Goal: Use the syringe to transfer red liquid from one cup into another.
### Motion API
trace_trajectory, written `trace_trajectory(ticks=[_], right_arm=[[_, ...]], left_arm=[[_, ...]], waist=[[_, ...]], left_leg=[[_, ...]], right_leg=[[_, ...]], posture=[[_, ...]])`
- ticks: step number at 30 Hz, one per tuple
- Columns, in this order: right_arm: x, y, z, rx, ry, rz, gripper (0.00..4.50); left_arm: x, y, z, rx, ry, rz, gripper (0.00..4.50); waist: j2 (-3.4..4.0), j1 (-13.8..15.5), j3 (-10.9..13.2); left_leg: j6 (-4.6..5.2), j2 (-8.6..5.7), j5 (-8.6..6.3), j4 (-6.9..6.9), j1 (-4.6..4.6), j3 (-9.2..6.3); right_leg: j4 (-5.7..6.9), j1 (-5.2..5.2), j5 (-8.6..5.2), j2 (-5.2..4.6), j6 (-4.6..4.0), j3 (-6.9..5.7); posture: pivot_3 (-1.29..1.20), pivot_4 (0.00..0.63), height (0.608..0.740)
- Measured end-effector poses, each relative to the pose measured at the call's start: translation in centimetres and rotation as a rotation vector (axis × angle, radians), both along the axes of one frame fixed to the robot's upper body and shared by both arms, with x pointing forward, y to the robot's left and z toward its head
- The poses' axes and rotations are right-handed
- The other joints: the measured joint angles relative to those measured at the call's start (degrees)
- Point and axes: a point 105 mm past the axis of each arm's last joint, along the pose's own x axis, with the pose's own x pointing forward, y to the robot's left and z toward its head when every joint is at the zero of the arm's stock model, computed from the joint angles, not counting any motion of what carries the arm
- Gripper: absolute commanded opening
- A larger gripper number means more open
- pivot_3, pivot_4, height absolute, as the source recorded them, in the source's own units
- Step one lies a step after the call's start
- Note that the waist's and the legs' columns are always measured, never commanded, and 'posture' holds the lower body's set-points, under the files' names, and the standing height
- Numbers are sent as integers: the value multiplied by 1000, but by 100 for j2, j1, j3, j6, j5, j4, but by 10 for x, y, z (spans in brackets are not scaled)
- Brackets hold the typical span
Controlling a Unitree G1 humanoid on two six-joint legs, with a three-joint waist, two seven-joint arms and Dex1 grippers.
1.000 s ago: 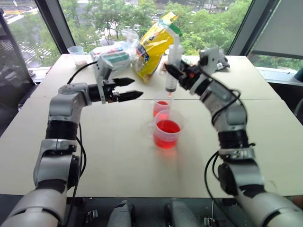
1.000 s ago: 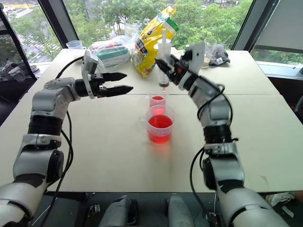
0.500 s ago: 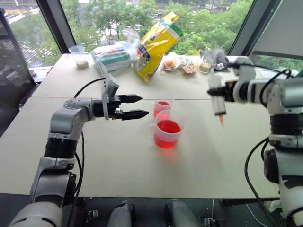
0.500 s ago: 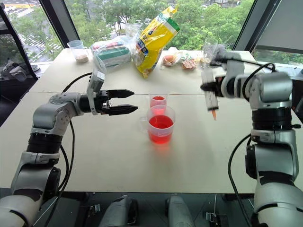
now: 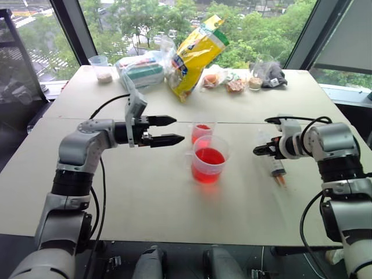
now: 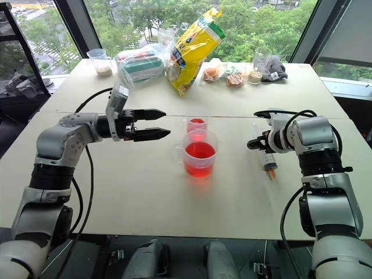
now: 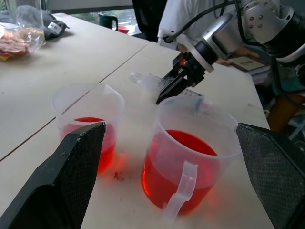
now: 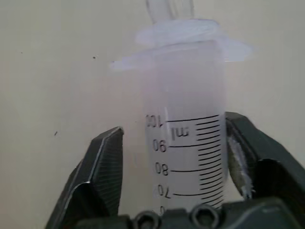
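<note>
Syringe (image 5: 275,167) flat on bench (image 5: 145,197), 3 o'clock of handled cup (image 5: 208,159); right tool (image 8: 169,162) parted astride barrel; left tool (image 5: 167,131) open.

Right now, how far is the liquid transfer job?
Done: small cup holds some red liquid. In hand: syringe lies on the table between the right gripper's opened fingers. Left: nothing obvious, though the large cup remains mostly full.

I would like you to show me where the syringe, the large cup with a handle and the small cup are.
syringe (image 6: 268,159): right eye view, on the clear barrel lying on the table.
large cup (image 5: 208,164): left eye view, on its red-tinted wall.
small cup (image 7: 85,127): left wrist view, on its front wall.
</note>
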Motion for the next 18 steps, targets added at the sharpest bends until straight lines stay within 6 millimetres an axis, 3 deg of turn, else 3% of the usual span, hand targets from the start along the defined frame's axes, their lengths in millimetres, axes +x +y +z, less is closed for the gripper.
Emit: trace_trajectory(ticks=[4,8,11,14,18], right_arm=[[-1,0,11,-12,-39,26,4397],[-13,-1,47,-59,-179,119,4397],[-31,5,70,-49,-284,214,4397],[-69,15,83,-35,-352,390,4397],[-95,19,107,-85,-427,500,4397]], left_arm=[[-3,-1,-2,-9,32,-7,4500],[-6,3,0,1,33,-7,4500],[-6,9,-3,16,39,10,4500],[-7,14,-4,24,40,21,4500],[-10,16,-2,21,32,21,4500]], waist=[[0,-3,0],[0,14,0],[0,16,0],[0,35,0],[-3,5,1]], left_leg=[[0,0,0,0,0,-2],[1,1,0,-5,-3,-7],[2,1,-1,-4,-2,-7],[4,1,-2,-5,-5,-13],[4,1,-2,4,5,-11]], right_leg=[[0,0,0,0,0,0],[-7,-1,0,1,0,-3],[-12,3,0,1,0,-4],[-16,5,-1,1,1,-7],[-17,16,-1,-1,1,-5]], posture=[[0,150,740],[0,150,740],[0,150,740],[0,150,740],[0,150,740]])
